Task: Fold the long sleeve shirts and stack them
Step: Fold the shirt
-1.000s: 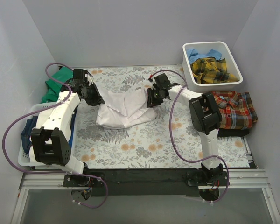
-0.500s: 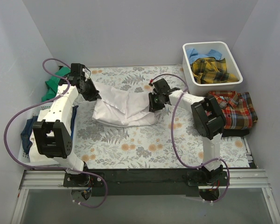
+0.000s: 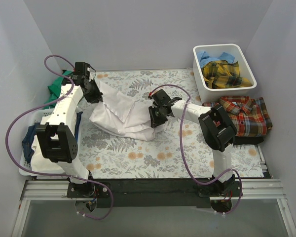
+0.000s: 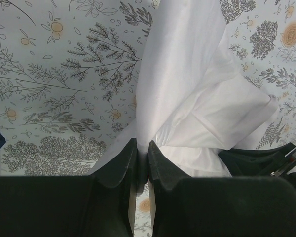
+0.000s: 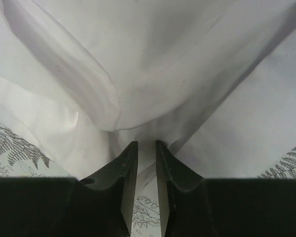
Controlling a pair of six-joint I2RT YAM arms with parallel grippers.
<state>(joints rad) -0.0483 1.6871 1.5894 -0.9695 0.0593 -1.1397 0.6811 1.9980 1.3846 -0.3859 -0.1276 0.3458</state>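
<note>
Top external view: the white shirt (image 3: 121,111) lies bunched at centre-left of the flowered table cover (image 3: 153,153), stretched between the left gripper (image 3: 94,94) at its upper-left end and the right gripper (image 3: 155,117) at its right edge. A red plaid shirt (image 3: 244,116) sits folded at the right, and the yellow plaid shirt (image 3: 224,74) and blue shirt (image 3: 207,57) wait in the bin (image 3: 195,69), upper right.

Left wrist view: the fingers (image 4: 121,165) are pressed together on a narrow ridge of white cloth. It is a thin pinch – a sharp pull could slide it free.

Right wrist view: the fingers (image 5: 126,170) are nearly closed with cloth drawn down between them, several layers by the look of it. Spreading from such a grip may leave the shirt twisted – or drop one layer.
</note>
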